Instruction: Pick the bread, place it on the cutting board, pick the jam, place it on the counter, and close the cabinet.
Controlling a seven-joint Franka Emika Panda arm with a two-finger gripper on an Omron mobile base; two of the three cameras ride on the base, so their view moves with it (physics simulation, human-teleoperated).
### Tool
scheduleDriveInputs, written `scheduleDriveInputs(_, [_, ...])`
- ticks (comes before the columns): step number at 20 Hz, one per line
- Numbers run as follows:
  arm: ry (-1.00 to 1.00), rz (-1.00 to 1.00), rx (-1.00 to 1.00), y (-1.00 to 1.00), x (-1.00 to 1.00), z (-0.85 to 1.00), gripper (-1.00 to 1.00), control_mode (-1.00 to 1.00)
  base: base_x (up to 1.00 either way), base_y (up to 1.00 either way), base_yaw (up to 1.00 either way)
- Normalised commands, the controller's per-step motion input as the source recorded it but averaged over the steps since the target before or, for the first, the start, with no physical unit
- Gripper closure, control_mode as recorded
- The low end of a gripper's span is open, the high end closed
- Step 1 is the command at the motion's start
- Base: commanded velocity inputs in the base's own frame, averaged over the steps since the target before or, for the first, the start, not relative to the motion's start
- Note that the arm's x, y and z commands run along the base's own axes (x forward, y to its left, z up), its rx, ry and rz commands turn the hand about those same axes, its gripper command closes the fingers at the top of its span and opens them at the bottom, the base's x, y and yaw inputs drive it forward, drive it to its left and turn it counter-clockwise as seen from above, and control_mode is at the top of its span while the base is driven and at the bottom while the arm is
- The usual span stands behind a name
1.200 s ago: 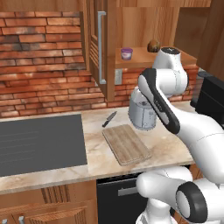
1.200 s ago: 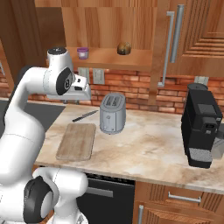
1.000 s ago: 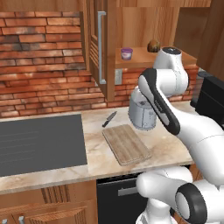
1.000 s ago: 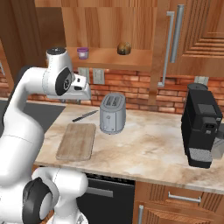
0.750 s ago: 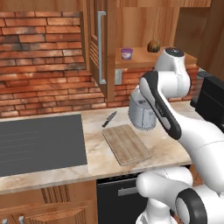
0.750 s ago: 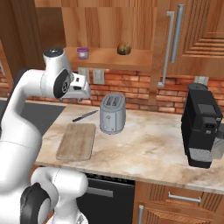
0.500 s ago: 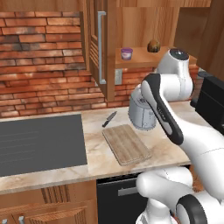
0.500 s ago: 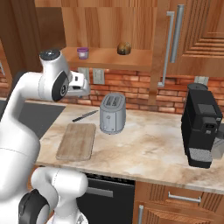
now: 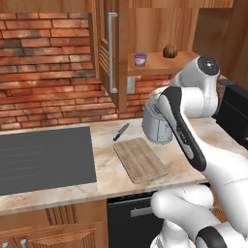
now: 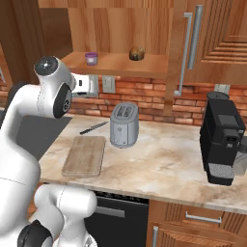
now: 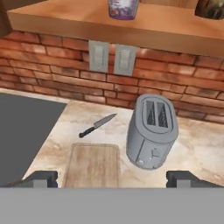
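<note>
The bread (image 10: 137, 53) and the purple jam (image 10: 90, 58) stand on the shelf of the open cabinet (image 10: 176, 58). Both also show from the left side, the jam (image 9: 140, 59) left of the bread (image 9: 169, 50). My gripper (image 10: 90, 86) hovers just below the shelf, under the jam. In the hand view its two tips stand wide apart, so the gripper (image 11: 113, 180) is open and holds nothing. Above it are the jam (image 11: 123, 8) and, cut off at the top right, the bread (image 11: 211, 8). The cutting board (image 10: 85, 155) lies bare on the counter (image 10: 164, 164).
A silver toaster (image 10: 124, 125) stands right of the board, and a black-handled knife (image 10: 94, 128) lies behind it. The dark cooktop (image 9: 43, 160) is to the left. A black coffee machine (image 10: 222, 140) stands at the right. The cabinet door (image 9: 109, 48) hangs open beside the shelf.
My arm has shifted a little and the hand has risen slightly towards the shelf. The bread, jam and board have not moved.
</note>
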Motion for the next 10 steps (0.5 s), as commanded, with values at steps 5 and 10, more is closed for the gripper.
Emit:
scheduleDriveInputs(5, [-0.08,0.0,0.0,0.0,0.14,0.5,-1.0,-1.0,0.0,0.0,0.0])
scheduleDriveInputs(10, [0.0,0.0,0.0,0.07,0.21,0.54,-1.0,-1.0,0.0,0.0,0.0])
